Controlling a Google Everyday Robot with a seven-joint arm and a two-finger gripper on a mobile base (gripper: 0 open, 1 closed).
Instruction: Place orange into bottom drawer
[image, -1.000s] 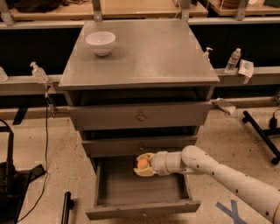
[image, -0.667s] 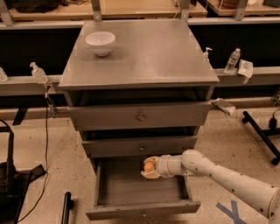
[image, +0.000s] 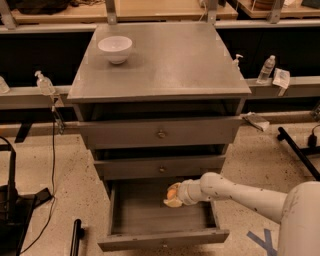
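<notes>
The jaws are closed on the orange (image: 172, 190). The gripper (image: 173, 196) holds it over the open bottom drawer (image: 162, 240), a little right of the drawer's middle and toward its far end, just below the middle drawer (image: 161, 167). Compared with a second ago, the fruit sits slightly further right and lower, and the latest shift is small, so the carry seems to be ending. The arm (image: 235, 193) reaches in from the right. The orange is not yet released, so lowering and opening likely remain. The white bowl (image: 115, 48) rests far left on the cabinet's top surface (image: 170, 62).
</notes>
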